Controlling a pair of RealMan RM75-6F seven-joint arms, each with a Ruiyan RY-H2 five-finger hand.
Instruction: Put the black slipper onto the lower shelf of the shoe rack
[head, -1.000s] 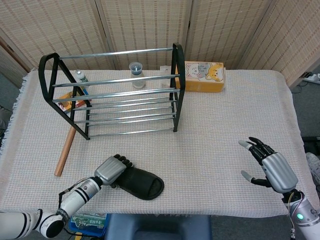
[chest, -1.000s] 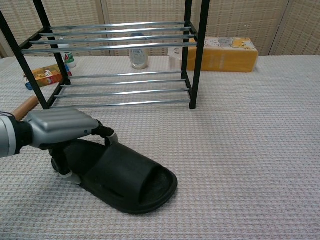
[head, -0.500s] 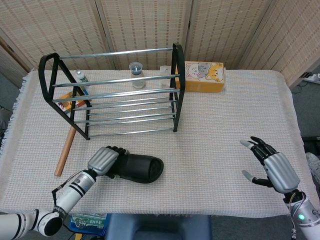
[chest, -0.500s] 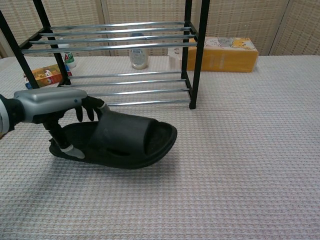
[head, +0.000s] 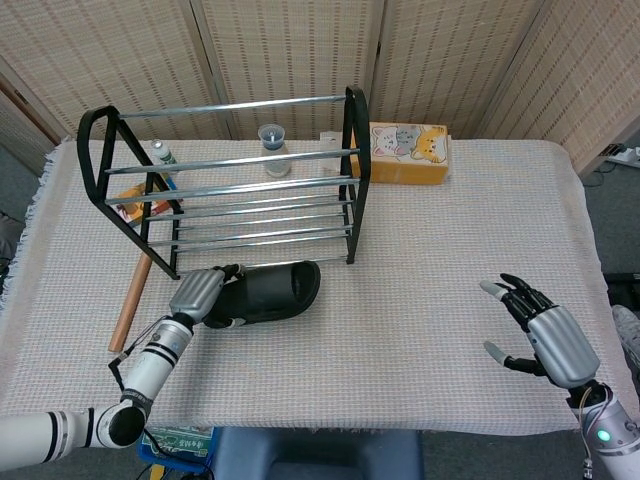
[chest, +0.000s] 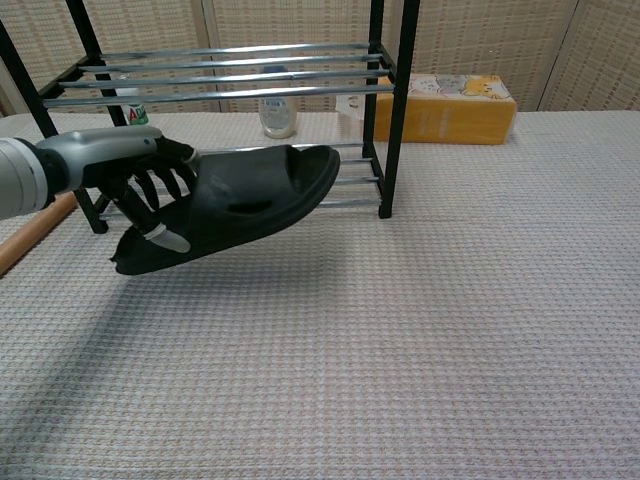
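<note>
My left hand (chest: 120, 170) grips the black slipper (chest: 235, 200) at its heel, toe pointing right, along the shoe rack (head: 225, 190) lower shelf just ahead; my right hand (head: 545, 335) hangs spread, well apart.

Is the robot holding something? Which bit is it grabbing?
Yes. Its left hand holds the black slipper by the heel end, lifted off the table in front of the shoe rack. The right hand holds nothing.

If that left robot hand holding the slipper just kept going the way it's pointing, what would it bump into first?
Probably the shoe rack: the left robot hand holds the black slipper sideways on to its lower shelf rails. Depth is hard to judge.
</note>
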